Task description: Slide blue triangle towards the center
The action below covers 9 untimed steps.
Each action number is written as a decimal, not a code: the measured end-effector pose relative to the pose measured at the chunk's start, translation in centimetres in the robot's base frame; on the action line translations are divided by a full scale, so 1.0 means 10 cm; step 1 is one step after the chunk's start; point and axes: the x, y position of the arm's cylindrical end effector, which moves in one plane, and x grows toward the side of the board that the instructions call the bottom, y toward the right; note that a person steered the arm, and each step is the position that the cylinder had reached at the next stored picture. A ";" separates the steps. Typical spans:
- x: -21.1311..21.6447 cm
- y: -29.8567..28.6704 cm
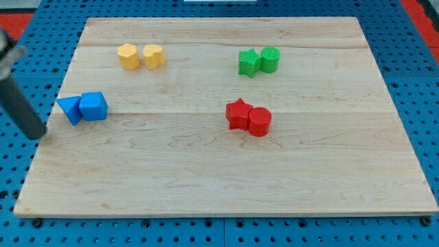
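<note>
Now my tip (36,134) bare, holding nothing, off board's left edge, near blue triangle (69,108), w/o contact.

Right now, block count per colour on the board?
Blue: 2, triangle and cube
Yellow: 2, and
Green: 2, star and cylinder
Red: 2, star and cylinder
Total: 8
My tip sits at the board's left edge, left of the triangle and a little below it.
</note>
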 end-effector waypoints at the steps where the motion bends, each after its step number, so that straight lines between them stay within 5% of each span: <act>1: -0.32 0.10; 4: -0.58 1.34; 6: -0.55 0.71; 9: -0.84 1.91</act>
